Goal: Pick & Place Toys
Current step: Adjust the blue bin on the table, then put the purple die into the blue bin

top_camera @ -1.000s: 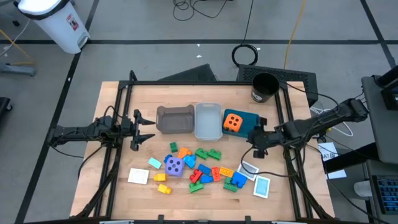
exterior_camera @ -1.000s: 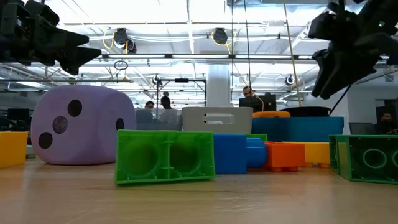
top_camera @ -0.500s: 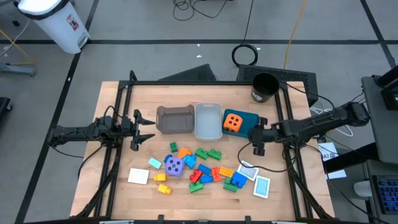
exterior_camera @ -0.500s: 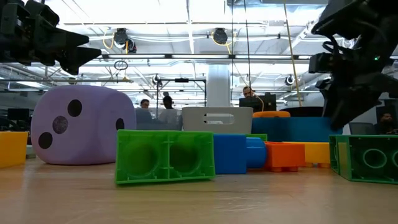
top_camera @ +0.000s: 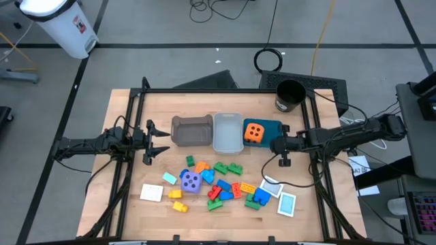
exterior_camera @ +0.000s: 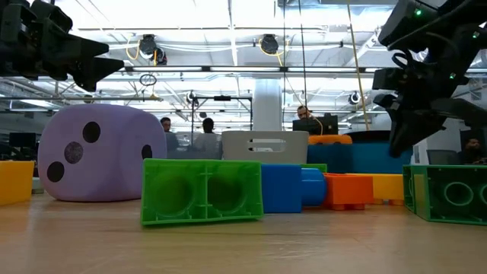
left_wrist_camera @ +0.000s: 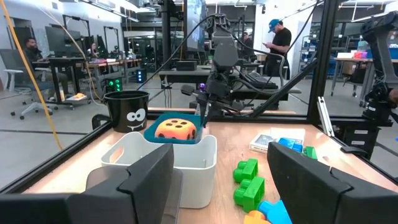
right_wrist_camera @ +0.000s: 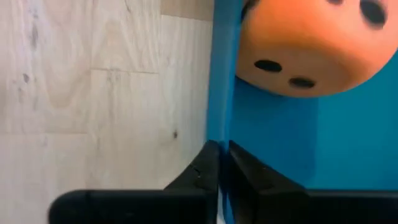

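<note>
Teal bin [top_camera: 270,131] wall between hand [right_wrist_camera: 221,163] fingers

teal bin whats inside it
One orange dotted cube sits inside the teal bin. The right gripper, shut on the bin's wall, hides part of the floor, so nothing else can be confirmed.

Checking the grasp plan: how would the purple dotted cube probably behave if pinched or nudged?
The purple dotted cube has rounded corners and edges, so a nudge may tumble it rather than slide it. It looks soft and foam-like, so probably light and yielding under a pinch. It dwarfs the green brick, so it likely needs widely opened fingers.
</note>
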Robot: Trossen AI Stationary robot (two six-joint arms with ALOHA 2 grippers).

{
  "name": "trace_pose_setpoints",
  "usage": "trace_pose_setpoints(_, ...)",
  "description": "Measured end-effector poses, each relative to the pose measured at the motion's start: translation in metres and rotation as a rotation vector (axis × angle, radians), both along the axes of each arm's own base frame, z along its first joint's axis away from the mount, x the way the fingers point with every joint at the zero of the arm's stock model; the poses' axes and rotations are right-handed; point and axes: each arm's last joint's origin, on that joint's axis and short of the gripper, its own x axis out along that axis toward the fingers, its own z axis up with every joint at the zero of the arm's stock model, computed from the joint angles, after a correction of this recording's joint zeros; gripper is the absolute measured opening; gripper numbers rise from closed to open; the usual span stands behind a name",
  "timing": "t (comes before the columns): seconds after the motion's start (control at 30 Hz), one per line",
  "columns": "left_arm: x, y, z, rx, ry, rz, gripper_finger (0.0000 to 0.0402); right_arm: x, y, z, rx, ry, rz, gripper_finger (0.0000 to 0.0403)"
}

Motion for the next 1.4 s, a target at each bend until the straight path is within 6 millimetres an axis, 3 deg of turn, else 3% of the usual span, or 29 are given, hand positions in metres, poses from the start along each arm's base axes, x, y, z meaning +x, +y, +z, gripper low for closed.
trace_pose_setpoints(0.57,0.000,0.000,0.000,0.000,0.000,0.000,0.0269,0.001,-0.004,0.001,-0.052,0.014,0.067,0.0012)
trace_pose_setpoints(1.07,0.000,0.000,0.000,0.000,0.000,0.000,0.0269,0.005,-0.004,0.003,-0.021,-0.050,0.013,0.0080)
trace_pose_setpoints(1.4,0.000,0.000,0.000,0.000,0.000,0.000,0.0269,0.014,-0.004,0.010,-0.024,-0.167,0.009,0.0152)
